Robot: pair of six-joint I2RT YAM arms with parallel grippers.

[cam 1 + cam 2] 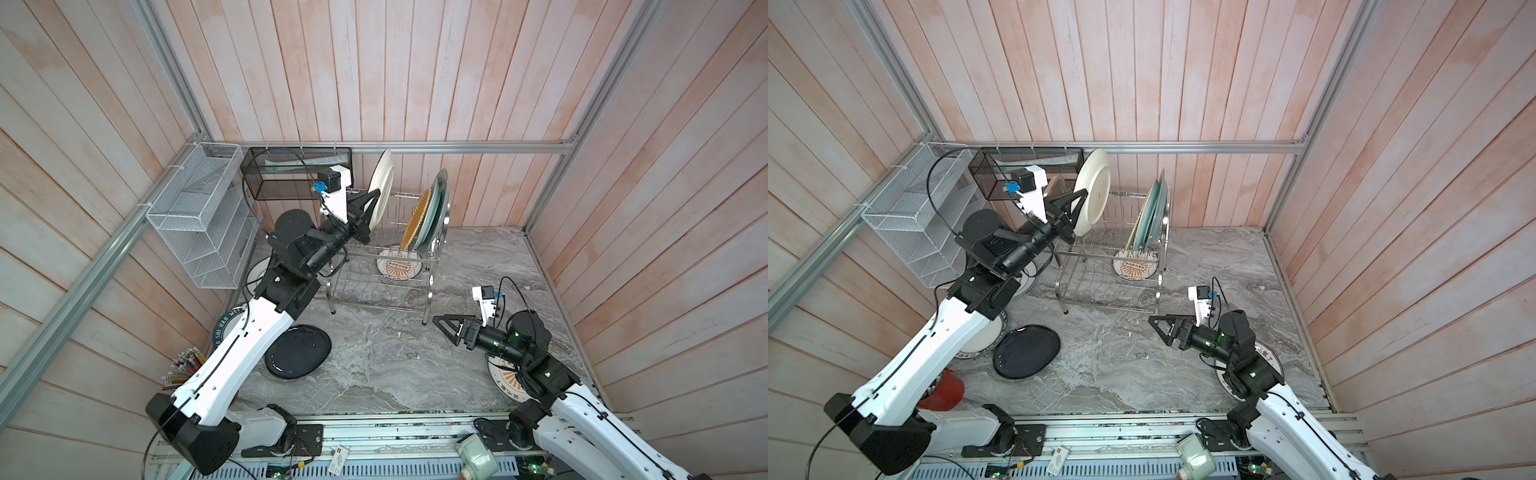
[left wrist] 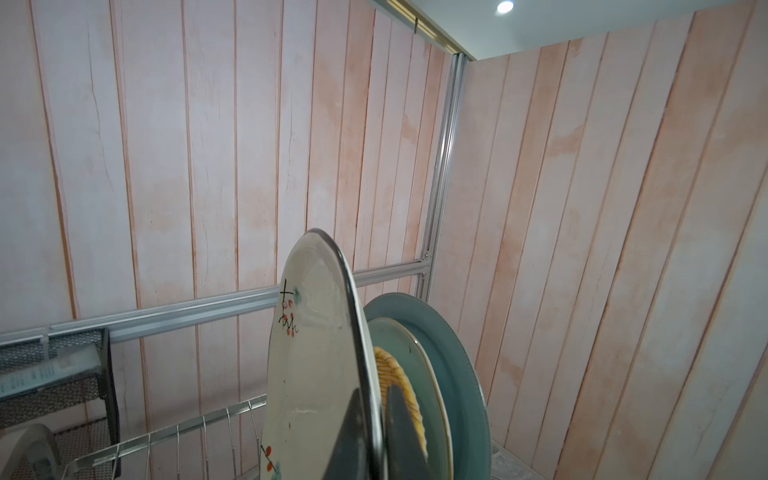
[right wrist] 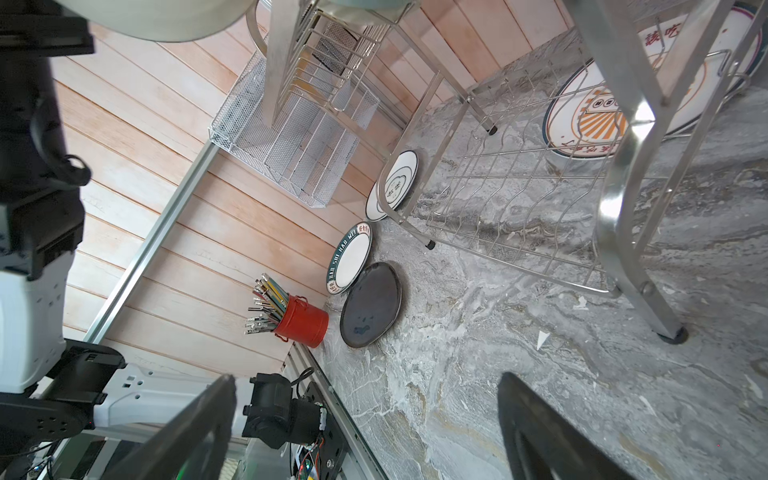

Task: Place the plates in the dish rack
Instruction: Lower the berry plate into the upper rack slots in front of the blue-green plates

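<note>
The dish rack [image 1: 430, 286] is shiny steel wire with arched tube ends and rows of upright pegs. It stands at 12 o'clock on the grey, veined, marble-look tabletop [image 1: 374, 374]. At the 3 o'clock end of its upper tier three round plates stand on edge, packed close. Outermost is a grey-blue plate [image 1: 444, 199] with a beaded rim, next a pale green plate [image 2: 392, 334], then a yellow woven-look plate [image 1: 415, 224] with a ribbed, basket-like face. An orange-sunburst plate [image 1: 395, 268] lies flat on the table beneath the rack. At 8 o'clock a matte black plate [image 1: 297, 351] lies flat, just beside a dark-rimmed lettered plate [image 3: 349, 257].

The left gripper [image 1: 368, 203] is clamped tight on the rim of a glossy cream floral plate [image 1: 382, 187], one finger on each face. It holds the plate on edge over the 9 o'clock end of the upper tier. The plate's lower rim may be touching the pegs, but the fingers hide that. The right gripper [image 1: 446, 330] hangs low at 4 o'clock above bare marble, jaws spread wide and holding nothing.
</note>
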